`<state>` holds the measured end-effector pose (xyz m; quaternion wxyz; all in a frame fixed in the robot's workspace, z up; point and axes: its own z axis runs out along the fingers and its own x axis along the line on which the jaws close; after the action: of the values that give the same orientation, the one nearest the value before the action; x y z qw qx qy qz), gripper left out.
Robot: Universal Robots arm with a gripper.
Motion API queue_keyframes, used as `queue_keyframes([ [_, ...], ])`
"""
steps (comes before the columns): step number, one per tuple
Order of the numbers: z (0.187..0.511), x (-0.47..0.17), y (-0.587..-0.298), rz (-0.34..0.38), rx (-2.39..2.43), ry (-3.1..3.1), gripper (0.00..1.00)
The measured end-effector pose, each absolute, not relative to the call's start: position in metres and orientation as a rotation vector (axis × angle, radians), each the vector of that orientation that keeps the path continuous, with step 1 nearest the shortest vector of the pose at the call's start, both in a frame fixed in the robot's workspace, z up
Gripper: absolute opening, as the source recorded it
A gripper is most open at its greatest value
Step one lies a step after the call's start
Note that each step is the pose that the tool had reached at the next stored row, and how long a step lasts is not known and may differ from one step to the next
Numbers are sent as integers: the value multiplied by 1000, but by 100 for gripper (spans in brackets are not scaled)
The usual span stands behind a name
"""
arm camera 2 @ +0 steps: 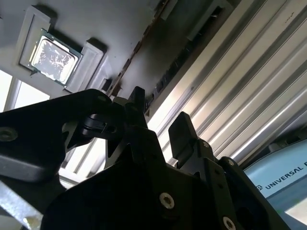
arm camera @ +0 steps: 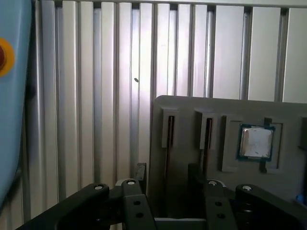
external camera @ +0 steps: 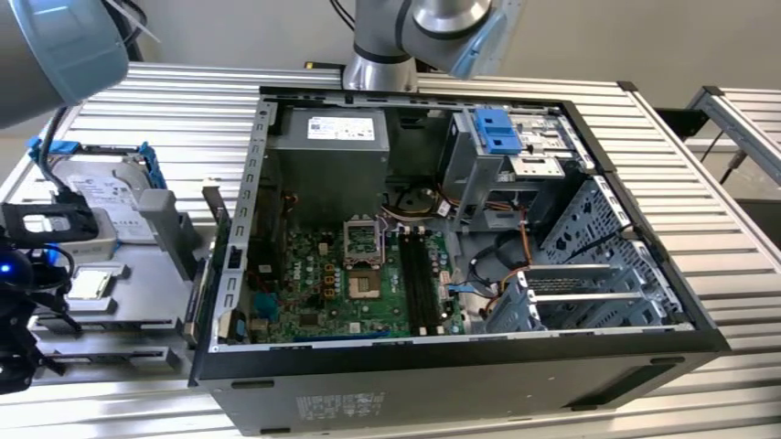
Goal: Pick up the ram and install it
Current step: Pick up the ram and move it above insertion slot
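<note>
The ram [arm camera: 170, 133] stands on edge in a narrow slot of the grey parts tray [arm camera: 192, 108]; it is a thin dark strip. A second like slot [arm camera: 207, 136] lies beside it. My gripper [arm camera: 167, 178] hovers just above the tray, open, its two black fingers [arm camera: 140, 172] straddling the line of the first slot with nothing between them. In the second wrist view the gripper [arm camera 2: 158, 115] is open too, and a thin brownish edge of a stick [arm camera 2: 136, 48] runs along the tray. In the exterior view the gripper [external camera: 22, 311] hangs over the tray [external camera: 146, 274] at the exterior view's left.
A processor chip [arm camera: 256, 142] sits in a tray pocket beside the slots. A hard drive with a blue frame [external camera: 86, 192] lies at the tray's back. The open computer case [external camera: 464, 366] fills the middle, with the green motherboard [external camera: 329, 293] and its long black slots [external camera: 422, 274] inside.
</note>
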<state>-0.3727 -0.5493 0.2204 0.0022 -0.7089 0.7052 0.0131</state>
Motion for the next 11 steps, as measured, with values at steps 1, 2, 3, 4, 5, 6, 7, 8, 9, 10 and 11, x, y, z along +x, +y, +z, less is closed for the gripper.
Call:
queue_keyframes([
  [1, 219, -373, -549, 41, -2224, 2213, 100],
  [2, 217, -373, -549, 41, -2223, 2213, 100],
  [3, 215, -373, -549, 41, -2223, 2214, 100],
  [4, 214, -373, -549, 41, -2222, 2214, 100],
  [5, 212, -373, -549, 41, -2222, 2215, 100],
  [6, 211, -373, -549, 41, -2221, 2215, 100],
  [7, 209, -373, -549, 41, -2221, 2216, 100],
  [8, 208, -373, -549, 41, -2220, 2216, 100],
  [9, 207, -373, -549, 41, -2220, 2217, 100],
  [10, 206, -373, -549, 41, -2220, 2217, 100],
  [11, 204, -373, -549, 41, -2219, 2217, 100],
])
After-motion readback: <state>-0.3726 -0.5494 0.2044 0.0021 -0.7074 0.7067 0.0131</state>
